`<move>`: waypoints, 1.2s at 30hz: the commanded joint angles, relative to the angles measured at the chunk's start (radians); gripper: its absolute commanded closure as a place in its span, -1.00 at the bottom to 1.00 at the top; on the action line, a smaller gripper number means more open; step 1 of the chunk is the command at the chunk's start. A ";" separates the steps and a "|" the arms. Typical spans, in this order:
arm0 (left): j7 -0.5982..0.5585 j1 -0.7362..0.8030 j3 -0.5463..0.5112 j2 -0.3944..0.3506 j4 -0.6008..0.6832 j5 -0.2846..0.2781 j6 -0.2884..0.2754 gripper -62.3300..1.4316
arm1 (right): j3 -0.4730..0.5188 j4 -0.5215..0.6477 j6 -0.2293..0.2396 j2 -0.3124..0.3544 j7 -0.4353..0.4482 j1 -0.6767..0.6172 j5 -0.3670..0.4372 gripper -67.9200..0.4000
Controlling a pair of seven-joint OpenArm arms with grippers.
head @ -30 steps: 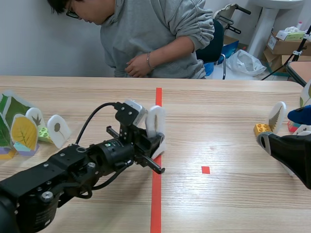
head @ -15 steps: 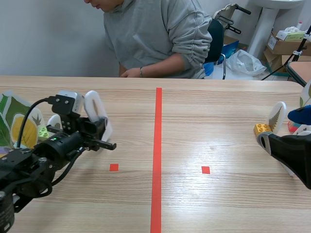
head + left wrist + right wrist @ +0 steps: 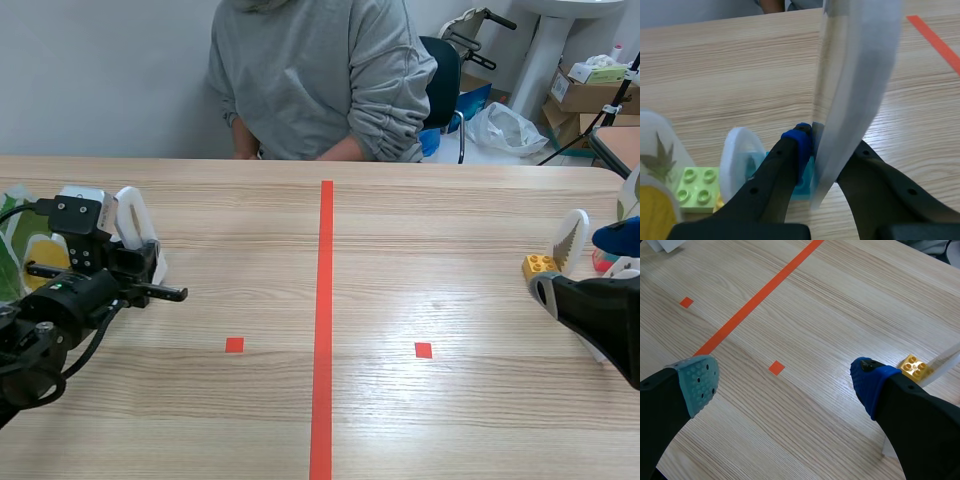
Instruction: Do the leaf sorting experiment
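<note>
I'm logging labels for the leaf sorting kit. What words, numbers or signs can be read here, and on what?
No readable text in any view.
White card in the left gripper: no print visible on the side shown.
Standing leaf cards: leaf pictures only, no words.
Cardboard boxes behind the table: any print is too small to read.

pale wall (image 3: 100,80), wooden table (image 3: 450,225), dark chair (image 3: 443,75), cardboard boxes (image 3: 582,97)

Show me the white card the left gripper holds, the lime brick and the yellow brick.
white card (image 3: 855,75), left wrist view, middle of its face
lime brick (image 3: 695,182), left wrist view, studded top
yellow brick (image 3: 915,367), right wrist view, studded top
</note>
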 commanded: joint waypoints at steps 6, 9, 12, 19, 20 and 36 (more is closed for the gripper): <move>-0.037 -0.015 -0.010 -0.029 -0.040 -0.005 0.023 0.82 | 0.006 0.009 0.008 0.011 0.015 0.010 0.011 -0.57; -0.053 -0.030 -0.014 -0.038 -0.071 -0.006 0.024 0.82 | 0.006 0.009 0.008 0.011 0.015 0.010 0.011 -0.57; -0.055 -0.052 -0.014 -0.046 -0.101 -0.006 0.027 0.82 | 0.006 0.009 0.008 0.011 0.015 0.010 0.011 -0.57; -0.061 -0.090 -0.014 -0.052 -0.146 -0.006 0.028 0.82 | 0.006 0.009 0.008 0.011 0.015 0.010 0.011 -0.57; -0.063 -0.092 -0.014 -0.054 -0.150 -0.006 0.031 0.82 | 0.006 0.009 0.008 0.011 0.015 0.010 0.011 -0.57; -0.063 -0.092 -0.014 -0.054 -0.153 -0.006 0.045 -0.12 | 0.006 0.009 0.008 0.011 0.015 0.010 0.011 -0.57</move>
